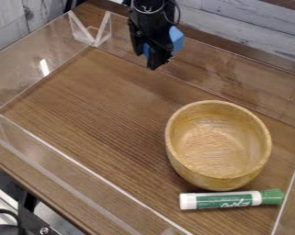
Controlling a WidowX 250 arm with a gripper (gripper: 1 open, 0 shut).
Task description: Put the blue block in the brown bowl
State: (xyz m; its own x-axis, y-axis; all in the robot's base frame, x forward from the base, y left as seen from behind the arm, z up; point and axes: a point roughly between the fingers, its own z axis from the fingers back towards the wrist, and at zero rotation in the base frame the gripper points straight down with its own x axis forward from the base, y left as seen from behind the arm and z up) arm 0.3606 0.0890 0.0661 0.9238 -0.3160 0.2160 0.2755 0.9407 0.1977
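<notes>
My gripper [157,61] hangs over the far side of the wooden table, pointing steeply down, its dark fingers shut. The blue block [176,37] juts out at the right of the fingers, well above their tips, and most of it is hidden behind them. It looks pinched in the jaws and clear of the table. The brown bowl [219,144], large, round and wooden, stands empty at the near right, well apart from the gripper.
A green-and-white marker [232,198] lies in front of the bowl near the table's front edge. Clear plastic walls [39,66] line the table's left and back sides, and a clear stand [91,31] sits at the back left.
</notes>
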